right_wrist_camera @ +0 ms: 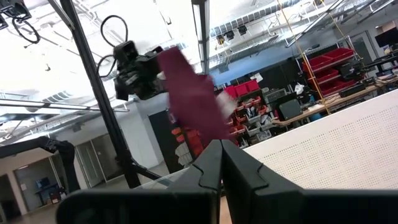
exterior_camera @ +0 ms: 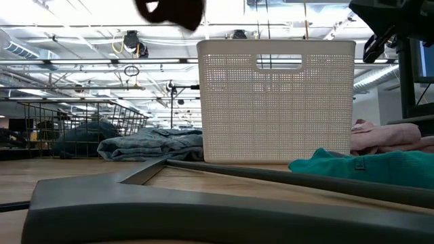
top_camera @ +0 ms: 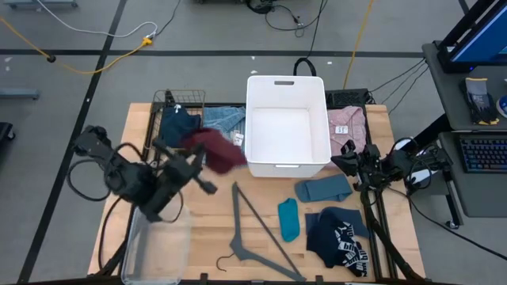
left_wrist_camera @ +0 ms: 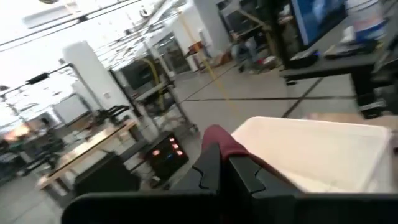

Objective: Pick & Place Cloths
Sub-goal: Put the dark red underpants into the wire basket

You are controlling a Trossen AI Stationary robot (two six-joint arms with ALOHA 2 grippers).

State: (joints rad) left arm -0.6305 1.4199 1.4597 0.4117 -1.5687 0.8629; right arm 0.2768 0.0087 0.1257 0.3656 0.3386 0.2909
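My left gripper (top_camera: pixel 200 162) hangs above the table just left of the white basket (top_camera: pixel 287 123), shut on a maroon cloth (top_camera: pixel 215 149). That cloth also shows at the top of the low view (exterior_camera: pixel 173 10) and in the right wrist view (right_wrist_camera: pixel 193 93). My right gripper (top_camera: pixel 348 158) waits shut at the basket's right side, holding nothing. On the table lie a slate-blue cloth (top_camera: pixel 323 188), a teal cloth (top_camera: pixel 288 219) and a navy cloth with white print (top_camera: pixel 339 237). A pink cloth (top_camera: pixel 347 127) lies right of the basket, and light-blue (top_camera: pixel 226 119) and navy (top_camera: pixel 178 123) ones lie left of it. My left gripper pinches the maroon cloth between its two fingers at one end (left_wrist_camera: pixel 219 144); one layer or several, I cannot tell. The fingers point toward the basket from the table's left. The cloth is lifted clear of the table and trails slack below and beyond the fingers (right_wrist_camera: pixel 198 102).
A grey clothes hanger (top_camera: pixel 253 229) lies on the near middle of the table, large in the low view (exterior_camera: pixel 169 210). A clear plastic bin (top_camera: pixel 158 241) sits at the near left corner, under my left arm. A black wire basket (top_camera: pixel 178 103) stands at the far left.
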